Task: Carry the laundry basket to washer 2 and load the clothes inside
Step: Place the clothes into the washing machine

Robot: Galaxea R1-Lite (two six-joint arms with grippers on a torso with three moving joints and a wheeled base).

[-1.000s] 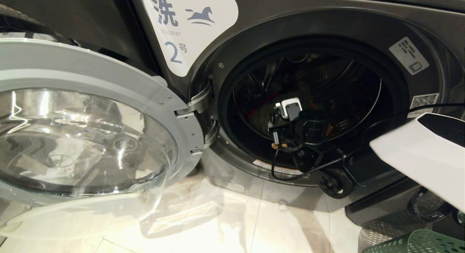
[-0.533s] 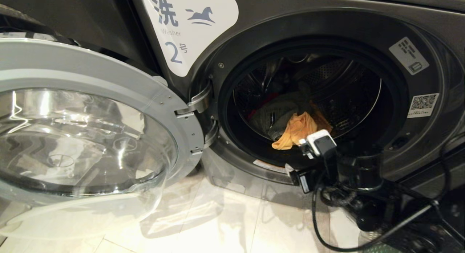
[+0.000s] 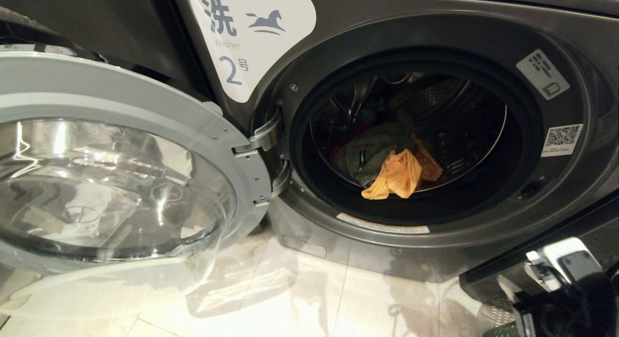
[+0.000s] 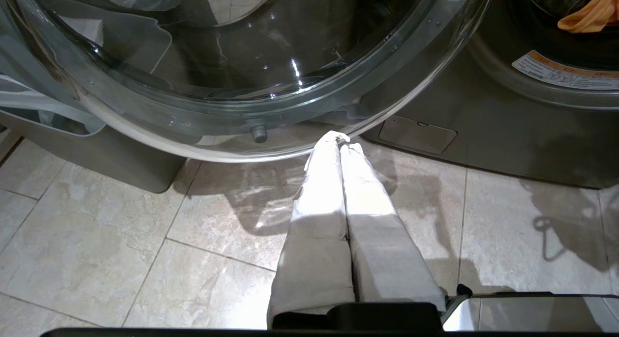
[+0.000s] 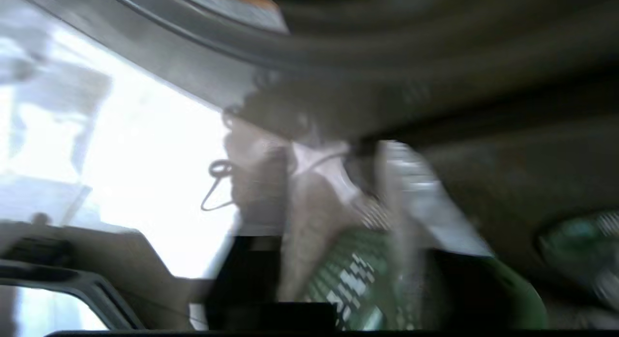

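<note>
Washer 2 (image 3: 411, 148) stands with its round door (image 3: 121, 168) swung wide open to the left. The white label with the horse and the number 2 is just above the door hinge. Inside the drum lie the clothes (image 3: 387, 163): a yellow-orange one (image 3: 399, 177) in front, a grey-green one (image 3: 367, 151) behind it, and a bit of red (image 3: 346, 139) peeking out at the back. So some of the loading looks done.

The laundry basket (image 5: 358, 274) is down low, beside the washer on the right. Only a green corner with holes shows in the right wrist view, so I cannot tell if more clothes wait inside it.

The right gripper (image 5: 358, 201) is low at the right, over the basket, well away from the drum. That view is too smeared to tell how wide its jaws are, or if they hold anything.

The left gripper (image 4: 341, 141) hangs near the floor (image 4: 145, 259), just under the rim of the open door. Its jaws are pressed together and hold nothing.

If the basket has no more clothes, I think only the door is left to close.
</note>
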